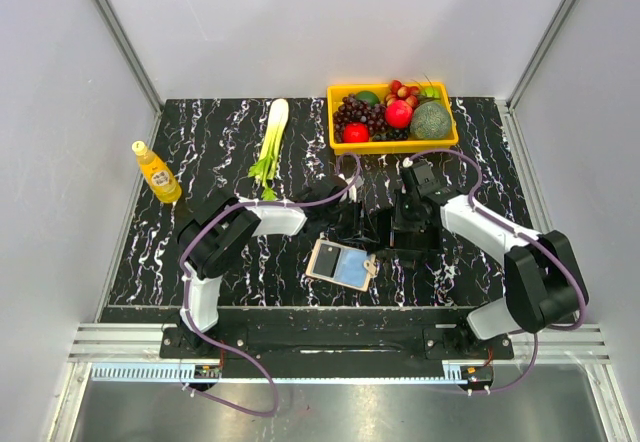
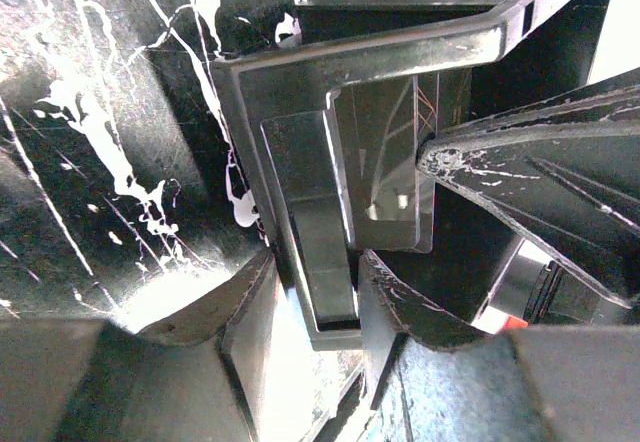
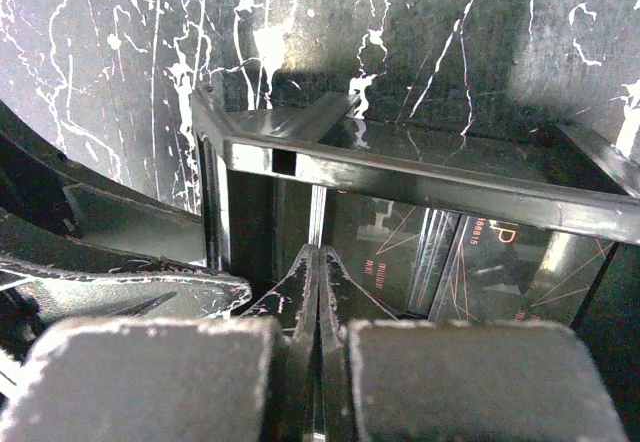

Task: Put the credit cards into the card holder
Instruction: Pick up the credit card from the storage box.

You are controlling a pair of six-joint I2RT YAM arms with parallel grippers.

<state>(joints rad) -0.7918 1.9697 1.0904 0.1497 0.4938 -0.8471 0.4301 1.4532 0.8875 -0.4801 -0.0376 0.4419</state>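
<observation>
One card holder (image 1: 340, 264) lies open and flat on the black marbled table (image 1: 220, 262), near the front edge between the two arms. It shows one dark grey panel on its left and one light blue panel on its right. It sits just in front of both grippers, and neither appears to touch it. Just behind it stands one black rack (image 3: 420, 184), where the two grippers meet. The left gripper (image 2: 320, 272) comes in from the left, and its two fingers (image 2: 250, 307) are clamped on either side of one upright strut of the rack. The right gripper (image 3: 318, 262) is clenched tight, its two fingertips pressed together just inside the rack's top bar. I cannot tell whether a card edge is pinched between them. Dark glossy credit cards (image 3: 390, 252) with thin red lines stand inside the rack. At least two faces show in the right wrist view, but the true count is unclear. Well apart at the back of the table sits one yellow basket (image 1: 395, 146) of mixed fruit. One green-and-white stalk vegetable (image 1: 271, 142) lies to its left. One bottle of orange drink (image 1: 157, 173) stands near the left edge.
</observation>
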